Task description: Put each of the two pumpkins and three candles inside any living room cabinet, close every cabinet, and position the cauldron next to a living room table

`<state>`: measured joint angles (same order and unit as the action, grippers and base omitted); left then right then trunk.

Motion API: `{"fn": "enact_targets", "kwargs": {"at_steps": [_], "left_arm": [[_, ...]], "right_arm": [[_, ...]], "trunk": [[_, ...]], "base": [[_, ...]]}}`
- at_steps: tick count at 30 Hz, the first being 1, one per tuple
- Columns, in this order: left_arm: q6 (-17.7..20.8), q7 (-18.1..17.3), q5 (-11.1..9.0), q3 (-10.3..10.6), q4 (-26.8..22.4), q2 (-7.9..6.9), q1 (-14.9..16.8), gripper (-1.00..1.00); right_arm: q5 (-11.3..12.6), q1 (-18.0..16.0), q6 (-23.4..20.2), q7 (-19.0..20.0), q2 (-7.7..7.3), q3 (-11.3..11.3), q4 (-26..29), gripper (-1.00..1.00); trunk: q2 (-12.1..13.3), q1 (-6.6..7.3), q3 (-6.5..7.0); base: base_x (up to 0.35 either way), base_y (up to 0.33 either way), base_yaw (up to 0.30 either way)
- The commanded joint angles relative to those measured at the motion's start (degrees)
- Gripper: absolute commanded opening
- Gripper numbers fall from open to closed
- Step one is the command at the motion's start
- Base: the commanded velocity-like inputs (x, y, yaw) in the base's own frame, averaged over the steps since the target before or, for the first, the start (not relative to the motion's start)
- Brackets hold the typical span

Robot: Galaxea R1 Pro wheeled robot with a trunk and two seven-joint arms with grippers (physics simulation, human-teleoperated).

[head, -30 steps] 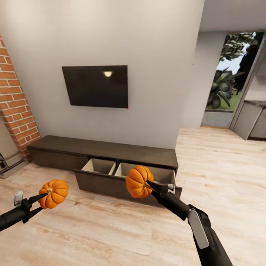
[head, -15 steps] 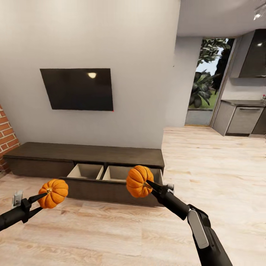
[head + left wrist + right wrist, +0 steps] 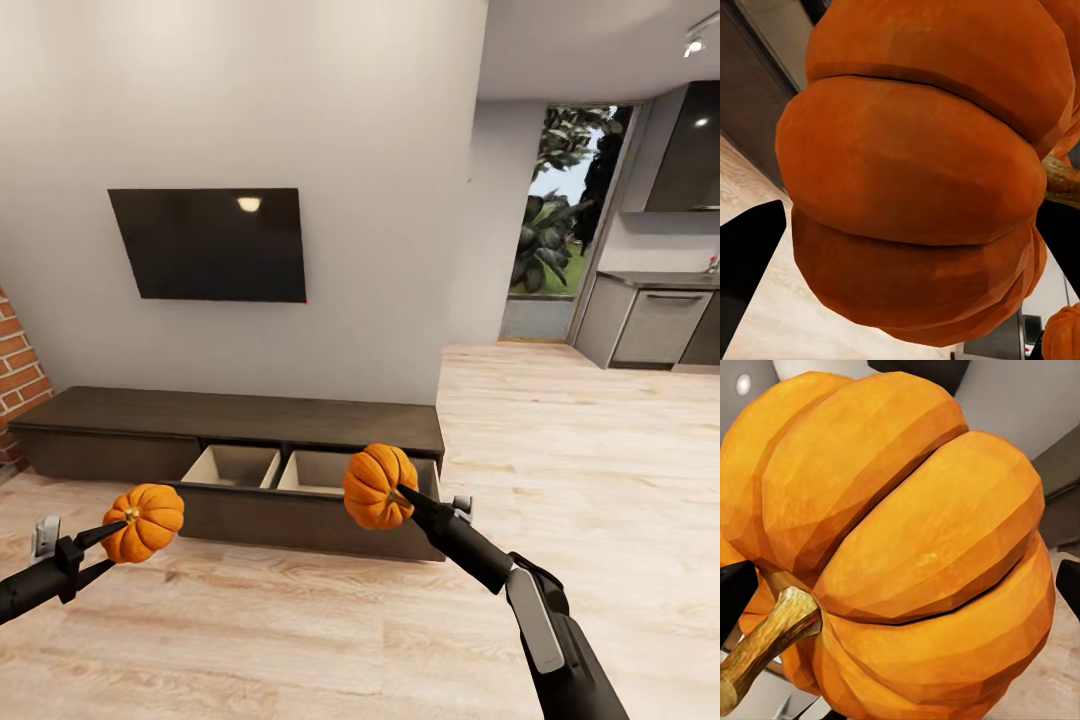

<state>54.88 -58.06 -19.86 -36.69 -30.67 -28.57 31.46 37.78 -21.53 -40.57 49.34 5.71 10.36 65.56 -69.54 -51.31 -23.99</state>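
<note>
Pale plank flooring (image 3: 600, 450) is spread across the living room, and a plain white wall (image 3: 300, 100) is faced, with one dark TV (image 3: 207, 245) mounted on it. A strip of brick fireplace (image 3: 15, 375) is seen at the far left, and grey kitchen units (image 3: 655, 325) are seen at the far right beside a glazed door (image 3: 555, 225) with plants behind it.

One long, low dark-brown cabinet (image 3: 230, 415) is set against the wall under the TV. One wide drawer (image 3: 300, 510) is pulled out of it toward the robot. Two pale beige compartments are seen inside the drawer, and nothing is seen lying in either.

Two pumpkins are counted, one held by each arm. The right pumpkin (image 3: 378, 487) is gripped by the right gripper (image 3: 404, 496), whose black fingers are closed about its stem side; it is held in the air in front of the drawer's right compartment. In the right wrist view the right pumpkin (image 3: 907, 547) and its woody stem (image 3: 765, 649) are seen close up between the fingertips.

The left pumpkin (image 3: 143, 522) is clamped by the left gripper (image 3: 118, 540), fingers closed on it, above the floor and left of the drawer. In the left wrist view the left pumpkin (image 3: 915, 172) is pressed between the two dark fingers (image 3: 746, 255).
</note>
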Motion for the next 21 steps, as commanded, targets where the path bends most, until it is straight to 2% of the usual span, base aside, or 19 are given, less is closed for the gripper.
{"fn": "enact_targets", "kwargs": {"at_steps": [1,4,6,9,10,13,15,17,19,21], "left_arm": [[0.1,0.0,-0.1,0.0,0.0,0.0,0.0,-1.0],[0.8,0.0,-0.1,-0.1,0.0,-0.06,0.0,-1.0],[1.1,0.0,-0.1,-0.1,0.0,-0.09,0.0,-1.0],[1.2,0.0,-0.1,0.1,0.0,-0.04,0.0,-1.0],[1.2,0.0,0.0,0.1,-0.1,0.03,0.0,-1.0],[1.3,0.4,0.3,0.4,-0.3,0.29,0.0,-1.0],[1.3,0.8,0.5,2.8,-1.4,0.45,0.0,-1.0],[1.4,0.9,0.5,6.4,-2.9,0.53,0.0,-1.0],[1.4,1.0,0.5,10.5,-4.6,0.67,0.0,-1.0],[1.4,1.1,0.6,14.5,-6.2,0.88,0.0,-1.0]], "right_arm": [[-0.1,0.0,0.0,0.0,0.0,0.0,0.0,-1.0],[-0.6,0.0,0.1,-0.1,0.0,-0.1,0.0,-1.0],[-0.8,0.0,0.0,-2.0,0.0,-0.2,0.3,-1.0],[-0.8,-0.1,-0.5,-9.2,0.07,-1.2,0.8,-1.0],[-0.7,-0.1,-0.7,-13.3,0.07,-2.7,1.1,-1.0],[-0.7,-0.1,-1.2,-21.3,0.08,-6.9,3.8,-1.0],[-0.5,-0.1,-1.4,-29.1,0.09,-11.4,7.4,-1.0],[-0.4,-0.1,-1.9,-35.2,0.09,-14.8,9.5,-1.0],[-0.3,0.0,-2.9,-39.9,0.07,-17.7,11.6,-1.0],[-0.5,0.0,-4.0,-43.1,0.03,-19.6,13.4,-1.0]], "trunk": [[0.0,0.0,0.0],[0.0,0.0,0.0],[0.0,0.0,0.0],[0.0,0.0,0.0],[0.4,0.22,0.18],[1.6,0.88,0.72],[2.4,1.32,1.08],[3.2,1.76,1.44],[4.0,2.2,1.8],[4.8,2.64,2.16]], "base": [[0.0,0.0,0.0],[0.13,0.026,0.0],[0.202,0.052,0.0],[0.073,0.018,0.0],[0.023,0.005,0.0],[0.01,0.002,0.0],[0.002,0.001,0.0],[0.001,0.0,0.0],[0.0,0.0,0.0],[0.0,0.0,0.0]]}}
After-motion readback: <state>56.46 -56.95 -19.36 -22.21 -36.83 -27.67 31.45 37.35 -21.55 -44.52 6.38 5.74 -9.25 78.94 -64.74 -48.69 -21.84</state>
